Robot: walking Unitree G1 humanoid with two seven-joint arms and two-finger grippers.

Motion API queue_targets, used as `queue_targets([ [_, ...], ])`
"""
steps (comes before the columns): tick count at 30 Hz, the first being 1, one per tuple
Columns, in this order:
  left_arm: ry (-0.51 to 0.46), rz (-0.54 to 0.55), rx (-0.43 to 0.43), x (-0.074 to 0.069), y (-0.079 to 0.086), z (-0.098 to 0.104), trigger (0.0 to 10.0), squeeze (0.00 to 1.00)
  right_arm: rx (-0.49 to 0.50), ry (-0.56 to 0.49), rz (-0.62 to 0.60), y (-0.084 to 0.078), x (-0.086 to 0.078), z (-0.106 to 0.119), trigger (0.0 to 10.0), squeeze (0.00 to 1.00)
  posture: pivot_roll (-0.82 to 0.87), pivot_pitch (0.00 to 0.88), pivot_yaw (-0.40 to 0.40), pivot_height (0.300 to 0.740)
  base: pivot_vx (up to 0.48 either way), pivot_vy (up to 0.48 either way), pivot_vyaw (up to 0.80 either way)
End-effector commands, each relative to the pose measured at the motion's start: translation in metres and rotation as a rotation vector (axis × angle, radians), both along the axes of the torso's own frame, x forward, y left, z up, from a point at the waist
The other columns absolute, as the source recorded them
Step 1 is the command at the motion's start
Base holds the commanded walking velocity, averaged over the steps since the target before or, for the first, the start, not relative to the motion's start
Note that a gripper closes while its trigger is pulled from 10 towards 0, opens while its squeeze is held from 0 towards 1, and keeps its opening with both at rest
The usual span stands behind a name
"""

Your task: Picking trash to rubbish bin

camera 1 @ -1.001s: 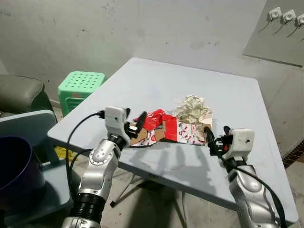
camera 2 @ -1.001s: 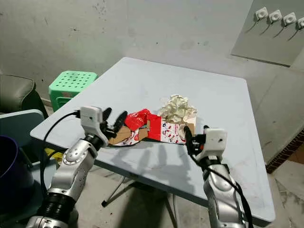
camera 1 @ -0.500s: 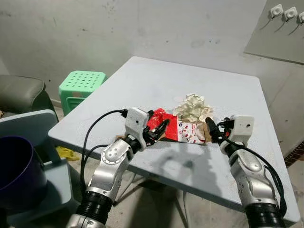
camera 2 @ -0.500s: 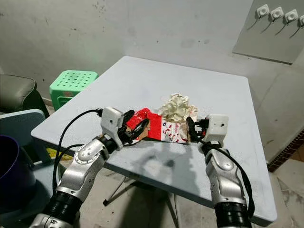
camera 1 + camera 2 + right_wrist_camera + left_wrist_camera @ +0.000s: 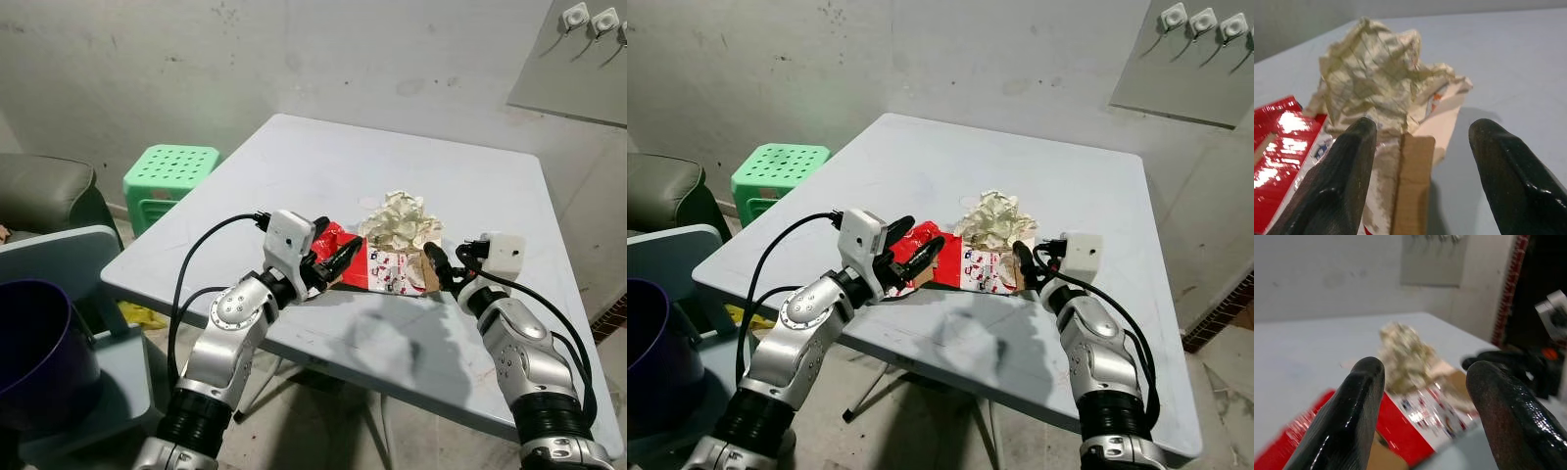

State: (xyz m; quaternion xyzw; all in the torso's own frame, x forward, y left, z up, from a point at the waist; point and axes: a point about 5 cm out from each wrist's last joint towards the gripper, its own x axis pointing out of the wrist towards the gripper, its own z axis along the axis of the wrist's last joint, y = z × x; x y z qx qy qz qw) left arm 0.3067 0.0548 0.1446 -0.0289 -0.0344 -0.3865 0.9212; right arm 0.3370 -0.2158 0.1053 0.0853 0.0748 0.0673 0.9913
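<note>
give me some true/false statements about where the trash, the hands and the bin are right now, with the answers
1. The trash pile lies on the grey table, near its front edge. True.
2. The left hand is shut on the crumpled paper. False: its fingers are open at the red end of the pile, holding nothing.
3. The right hand is open at the other end of the pile, by the cardboard. True.
4. The purple bin stands on the table next to the trash. False: it is off the table, low on the robot's left.
5. A green stool stands beyond the table's left side. True.
6. The crumpled paper sits in the bin. False: it rests on top of the flattened red and white carton.
</note>
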Motion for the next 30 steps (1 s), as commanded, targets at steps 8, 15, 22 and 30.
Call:
queue_targets([
  [8, 0.033, -0.026, 0.022, -0.014, 0.000, -0.005, 10.0, 0.00, 0.010, 0.041, 0.038, -0.005, 0.003, -0.001, 10.0, 0.00, -0.05, 0.017, -0.023, 0.740, 0.000, 0.000, 0.00],
  [15, 0.046, -0.021, 0.020, -0.017, 0.001, -0.005, 10.0, 0.00, 0.102, 0.086, 0.093, 0.001, 0.000, -0.007, 10.0, 0.00, -0.05, 0.020, -0.022, 0.740, 0.000, 0.000, 0.00],
  [22, 0.050, -0.017, 0.021, -0.018, 0.003, -0.004, 10.0, 0.00, 0.126, 0.101, 0.107, 0.003, 0.000, -0.009, 10.0, 0.00, -0.04, 0.027, -0.020, 0.740, 0.000, 0.000, 0.00],
  [30, 0.054, -0.008, 0.019, -0.018, 0.004, -0.002, 10.0, 0.00, 0.175, 0.143, 0.120, 0.006, -0.003, -0.015, 10.0, 0.00, -0.04, 0.032, -0.018, 0.740, 0.000, 0.000, 0.00],
])
